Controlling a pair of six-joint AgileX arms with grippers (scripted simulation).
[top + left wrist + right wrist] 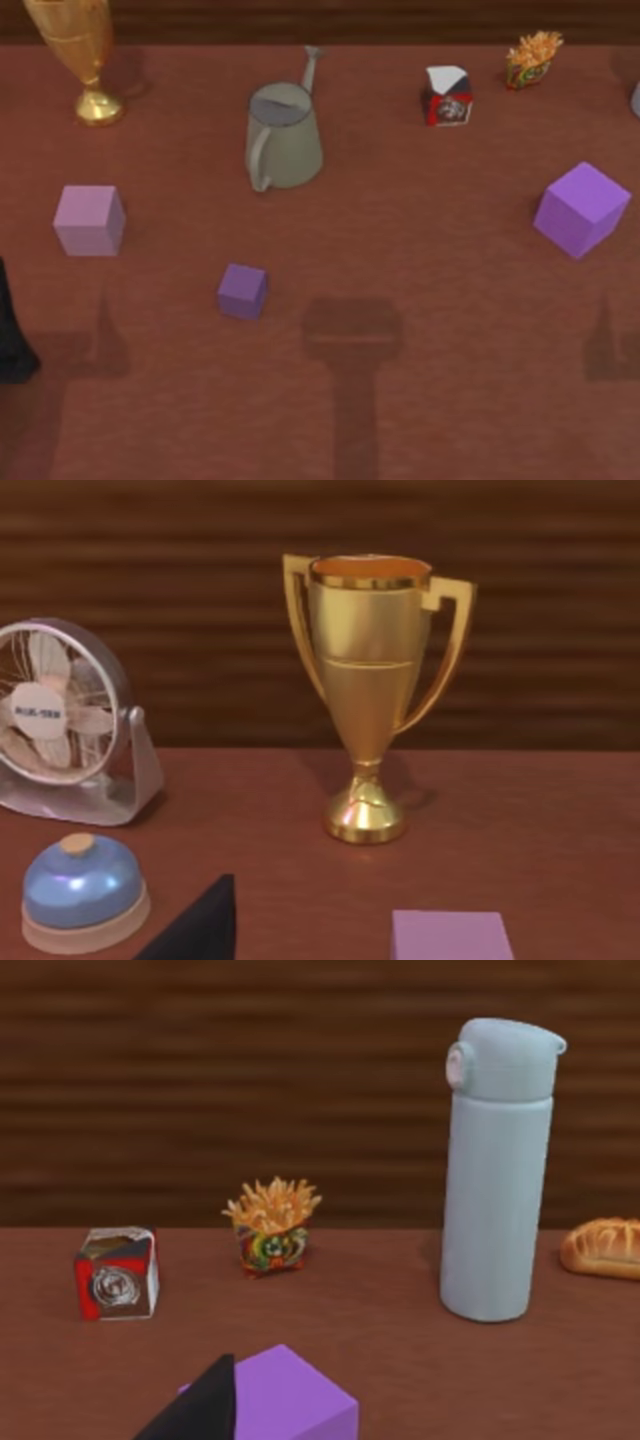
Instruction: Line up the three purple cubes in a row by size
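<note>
Three purple cubes sit apart on the brown table. The medium pale lilac-pink cube [89, 219] is at the left, and its top [450, 935] shows in the left wrist view. The small dark violet cube [242, 290] lies nearer the front, left of centre. At the right edge sits the large bright purple cube [581, 208], which the right wrist view shows close up [295, 1400]. My left gripper [200, 925] shows as a black tip just short of the lilac cube, and its arm [12, 330] sits at the table's left edge. My right gripper [200, 1405] hangs just short of the large cube.
A grey watering can [284, 135] stands at the back centre, a gold trophy [82, 50] at the back left. A red-white-black carton [447, 96] and fries [532, 58] are at the back right. A fan [65, 720], bell [82, 890], thermos [497, 1170] and bread [605, 1248] stand farther out.
</note>
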